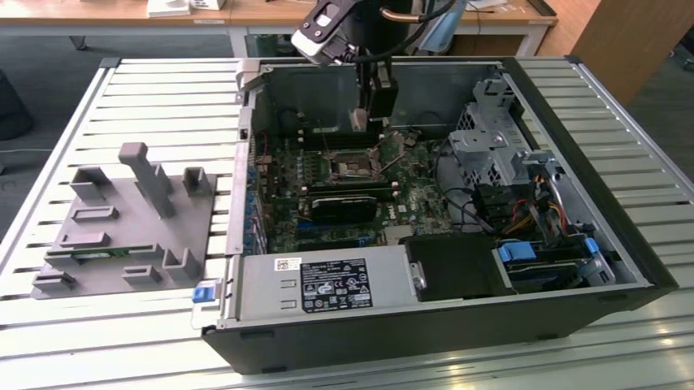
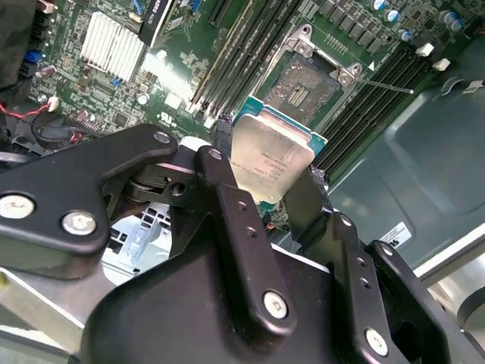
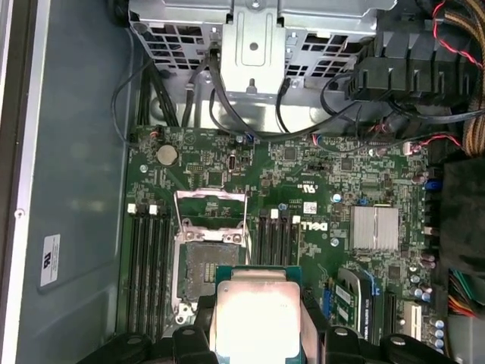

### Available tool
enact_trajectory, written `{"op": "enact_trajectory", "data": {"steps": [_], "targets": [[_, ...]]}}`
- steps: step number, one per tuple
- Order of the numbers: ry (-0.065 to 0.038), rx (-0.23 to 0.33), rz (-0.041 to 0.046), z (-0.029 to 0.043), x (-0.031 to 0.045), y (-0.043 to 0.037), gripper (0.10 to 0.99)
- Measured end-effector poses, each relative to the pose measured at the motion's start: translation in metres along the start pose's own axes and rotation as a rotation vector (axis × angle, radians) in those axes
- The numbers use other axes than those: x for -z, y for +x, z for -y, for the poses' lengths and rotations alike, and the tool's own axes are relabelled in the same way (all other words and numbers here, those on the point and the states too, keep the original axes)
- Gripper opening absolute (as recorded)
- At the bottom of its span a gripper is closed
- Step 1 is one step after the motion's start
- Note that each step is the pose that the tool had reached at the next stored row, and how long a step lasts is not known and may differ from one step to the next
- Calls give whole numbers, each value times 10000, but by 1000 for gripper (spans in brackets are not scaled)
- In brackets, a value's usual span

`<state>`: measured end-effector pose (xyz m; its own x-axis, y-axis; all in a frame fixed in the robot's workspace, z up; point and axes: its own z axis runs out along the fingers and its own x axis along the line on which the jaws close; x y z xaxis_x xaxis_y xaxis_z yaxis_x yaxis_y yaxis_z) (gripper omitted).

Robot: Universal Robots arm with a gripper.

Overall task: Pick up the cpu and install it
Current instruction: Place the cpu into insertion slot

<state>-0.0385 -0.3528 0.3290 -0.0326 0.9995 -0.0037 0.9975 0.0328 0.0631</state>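
At the exterior view's left, a grey plastic fixture plate with upright posts point(image 1: 119, 219) is seen lying on the white slatted tabletop point(image 1: 162, 89). Just beside it, toward the exterior view's right, an open black computer case point(image 1: 434, 341) is laid on its side, with a silver power supply box point(image 1: 320, 284) at its near edge. Inside the case a green motherboard point(image 1: 325, 187) is exposed, and on it a dark square socket with a metal frame point(image 1: 353, 169) is found, its frame swung open in the first wrist view point(image 3: 208, 265).

Above the motherboard, the black robot arm point(image 1: 347, 24) is reached down into the case, and its jaws are hung over the board near the socket. In both wrist views the jaws are clenched on a small flat square cpu with a shiny silver-grey metal top and a thin greenish rim point(image 2: 269, 155) point(image 3: 256, 318). The cpu is gripped between the two black fingers point(image 2: 227, 189), one at each of two opposite edges, with its metal top facing the cameras. It is held clear of the board and is not seated; the socket point(image 2: 303, 87) is left bare close by.

At the exterior view's right, a grey perforated metal drive cage point(image 1: 488, 138) and bundled cables point(image 1: 531, 215) are set inside the case.
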Motion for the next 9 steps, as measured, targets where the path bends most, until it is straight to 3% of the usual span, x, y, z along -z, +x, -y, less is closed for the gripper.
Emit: {"op": "enact_trajectory", "data": {"steps": [9], "targets": [[-2,1,1,8,-113,29,525]]}}
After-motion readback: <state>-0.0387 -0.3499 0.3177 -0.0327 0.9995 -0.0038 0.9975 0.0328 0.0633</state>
